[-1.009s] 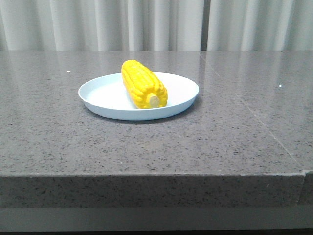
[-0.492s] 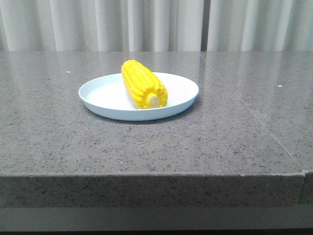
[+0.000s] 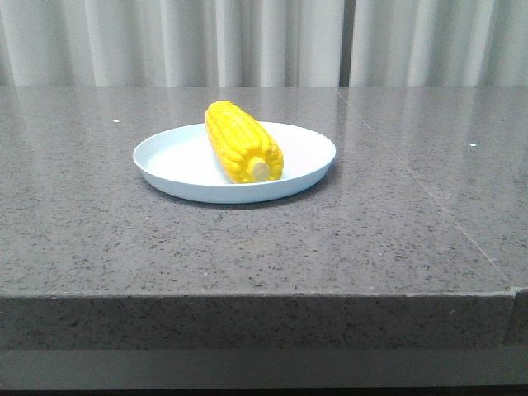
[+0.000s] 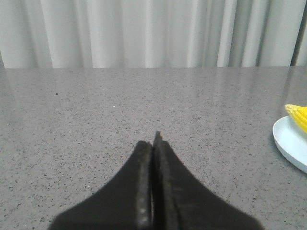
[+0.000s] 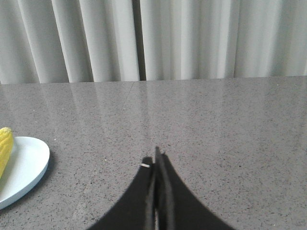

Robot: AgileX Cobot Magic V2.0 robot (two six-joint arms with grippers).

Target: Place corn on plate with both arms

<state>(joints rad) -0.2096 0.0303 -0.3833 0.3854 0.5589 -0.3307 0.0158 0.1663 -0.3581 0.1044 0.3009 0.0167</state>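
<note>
Corn [image 3: 242, 141] lies on the plate [image 3: 175, 157] mid-desk, nearer the back edge than the front, stub end toward the front, cradled by the rim so it cannot roll. Left gripper [image 4: 153, 143] is closed and empty, clear of the plate. Right gripper [image 5: 157, 160] likewise, pinched together on nothing; placement looks done.

Soft, even light fills all three views, bright without harshness. The polished grey speckled stone worktop [image 3: 346, 239] carries pale vertical reflections of the white pleated curtain [image 3: 272, 41] along its far side. A thin dark shadow hugs the near edge of the round pale blue plastic plate [image 3: 173, 161]. The front view is sharp. In both wrist views the black jaws are blurred and underexposed, their surfaces nearly featureless.
</note>
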